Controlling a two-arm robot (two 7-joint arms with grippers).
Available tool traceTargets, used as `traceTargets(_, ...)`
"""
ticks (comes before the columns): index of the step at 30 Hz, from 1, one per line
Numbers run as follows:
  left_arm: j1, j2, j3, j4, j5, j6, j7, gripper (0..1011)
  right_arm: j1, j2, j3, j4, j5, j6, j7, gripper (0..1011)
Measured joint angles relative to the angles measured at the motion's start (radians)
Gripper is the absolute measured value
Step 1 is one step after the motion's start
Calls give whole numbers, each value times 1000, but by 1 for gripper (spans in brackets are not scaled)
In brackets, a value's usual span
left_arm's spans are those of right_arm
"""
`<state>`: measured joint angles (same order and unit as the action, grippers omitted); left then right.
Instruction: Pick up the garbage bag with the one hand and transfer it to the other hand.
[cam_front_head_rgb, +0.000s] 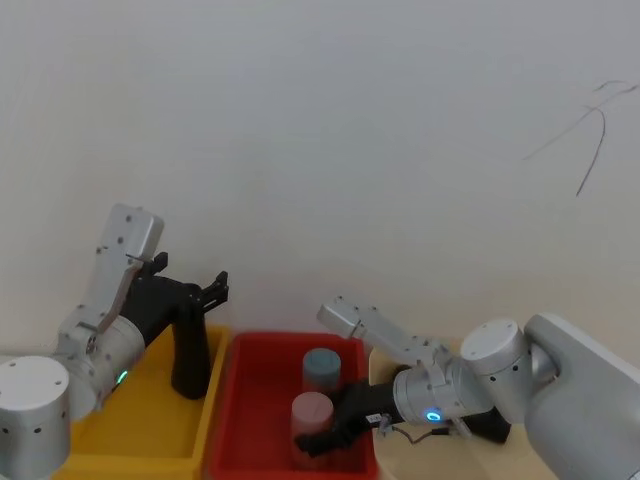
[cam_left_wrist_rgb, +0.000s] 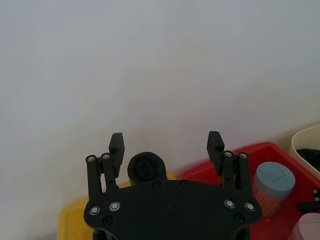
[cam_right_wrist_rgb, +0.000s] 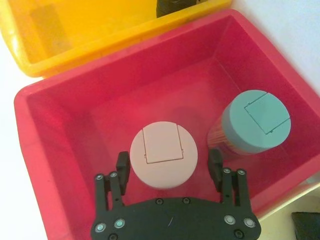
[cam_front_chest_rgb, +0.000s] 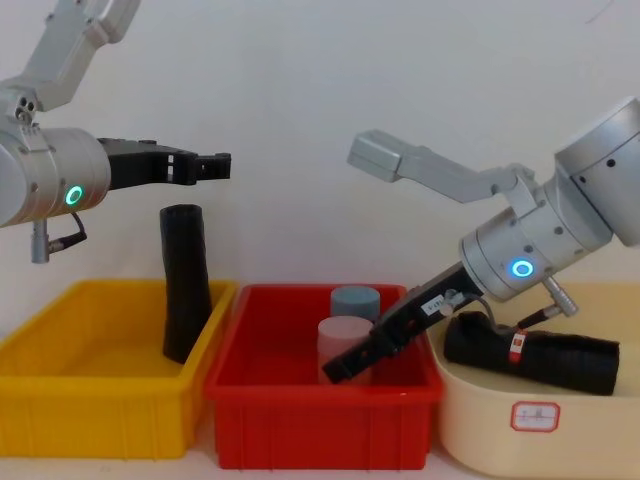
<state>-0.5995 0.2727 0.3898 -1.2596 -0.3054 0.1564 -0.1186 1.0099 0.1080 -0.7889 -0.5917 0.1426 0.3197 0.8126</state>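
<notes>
Nearest, low in the chest view: the right gripper (cam_front_chest_rgb: 350, 366), slim and black on the blue-ringed arm, angled down into the red bin (cam_front_chest_rgb: 322, 417). Right wrist view shows its fingers (cam_right_wrist_rgb: 123, 169) spread wide, one on each side of the pink-lidded canister (cam_right_wrist_rgb: 163, 153), holding nothing; whether they touch it cannot be told. A teal-lidded canister (cam_right_wrist_rgb: 255, 121) stands just beside the pink one, on the far side, in the same bin.

Left gripper (cam_front_chest_rgb: 208, 164) raised above the yellow bin (cam_front_chest_rgb: 95, 418), reaching toward the centre from the green-ringed arm. Fingers (cam_left_wrist_rgb: 116, 146) apart, empty. Just below it a smooth black roll (cam_front_chest_rgb: 184, 280) stands upright in the yellow bin, leaning against the bin's right wall; no label seen on it.

The garbage bag (cam_front_chest_rgb: 560, 358), a wrinkled black roll with a red-and-white label band, lies on its side in the cream tub (cam_front_chest_rgb: 530, 435) at far right, behind the right arm's wrist and touched by neither gripper.

Three containers in a row, left to right: yellow, red, cream, sides close together. Plain white wall (cam_front_head_rgb: 320, 130) behind, with a thin dark crack line at upper right.
</notes>
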Motion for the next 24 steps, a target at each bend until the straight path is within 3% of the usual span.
traceTargets(12,0,0,0,0,0,0,0,1002,5,-8,2,12,-3,-3,2,647)
traceTargets(24,0,0,0,0,0,0,0,1002,-1,-4,8,3,-4,-1,3,647)
